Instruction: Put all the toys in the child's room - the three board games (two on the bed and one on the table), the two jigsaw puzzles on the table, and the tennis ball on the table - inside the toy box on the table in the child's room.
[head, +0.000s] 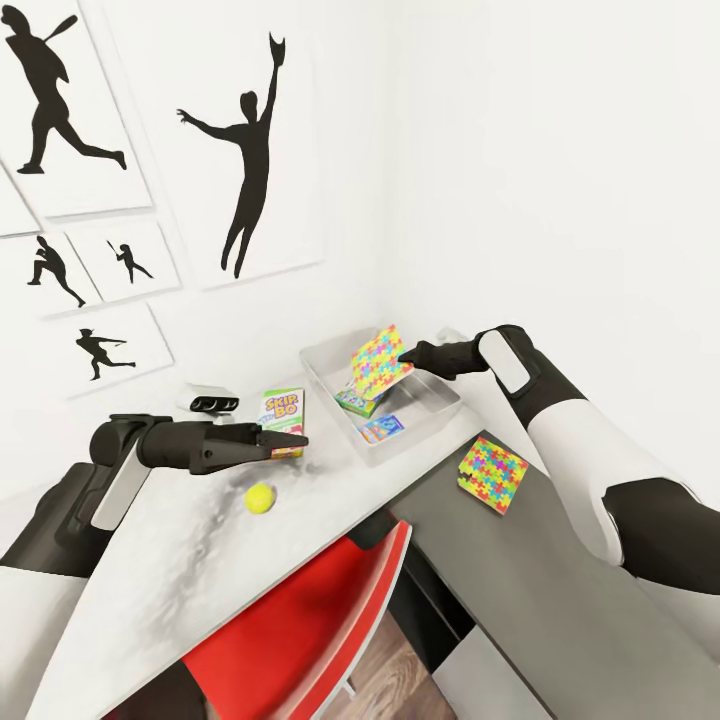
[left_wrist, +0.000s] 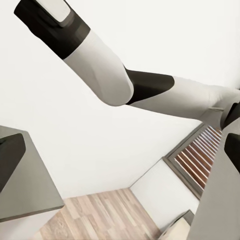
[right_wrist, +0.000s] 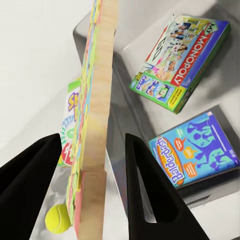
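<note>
My right gripper (head: 405, 357) (right_wrist: 92, 140) is open around the edge of a multicoloured jigsaw puzzle (head: 380, 360) (right_wrist: 95, 115), tilted over the pale grey toy box (head: 440, 400). Inside the box lie two board games, a Monopoly box (right_wrist: 182, 57) (head: 352, 400) and a blue Balderdash box (right_wrist: 195, 150) (head: 382, 428). A second jigsaw puzzle (head: 492, 473) lies flat on the dark part of the table (head: 560, 560). A Skip-Bo board game (head: 283, 408) lies flat left of the toy box. My left gripper (head: 298, 440) is at its lower edge, open and holding nothing. The yellow tennis ball (head: 260, 497) (right_wrist: 57, 218) rests below that gripper.
The pale table top (head: 150, 580) runs along the white wall, which carries black silhouette pictures (head: 245, 170). A small grey device (head: 210, 401) sits by the wall behind my left arm. A red chair (head: 300, 620) is tucked under the table's front edge.
</note>
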